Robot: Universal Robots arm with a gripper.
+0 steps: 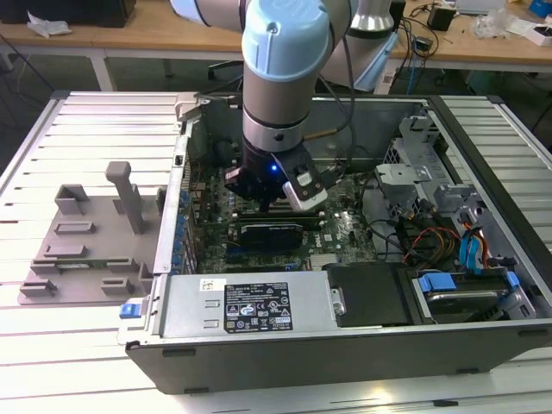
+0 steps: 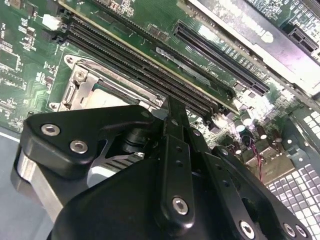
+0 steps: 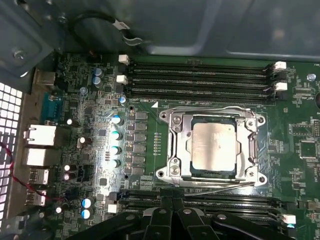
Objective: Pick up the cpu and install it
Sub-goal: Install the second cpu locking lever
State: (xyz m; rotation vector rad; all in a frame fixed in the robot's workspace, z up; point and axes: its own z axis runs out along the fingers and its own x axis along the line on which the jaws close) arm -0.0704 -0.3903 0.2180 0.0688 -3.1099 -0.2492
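The cpu, a flat square chip with a silvery top, lies inside the metal socket frame on the green motherboard. My gripper hangs above the memory slots just beside the socket, apart from the chip. Its two black fingers stand pressed together with nothing between them. In the second wrist view the gripper hides most of the socket, and a strip of the cpu shows past it. In the exterior view the gripper is down inside the open computer case.
A grey plastic fixture tray lies on the slatted table at the exterior view's left. Memory slots flank the socket on two sides. Capacitors, rear ports, drive cages and cable bundles crowd the case.
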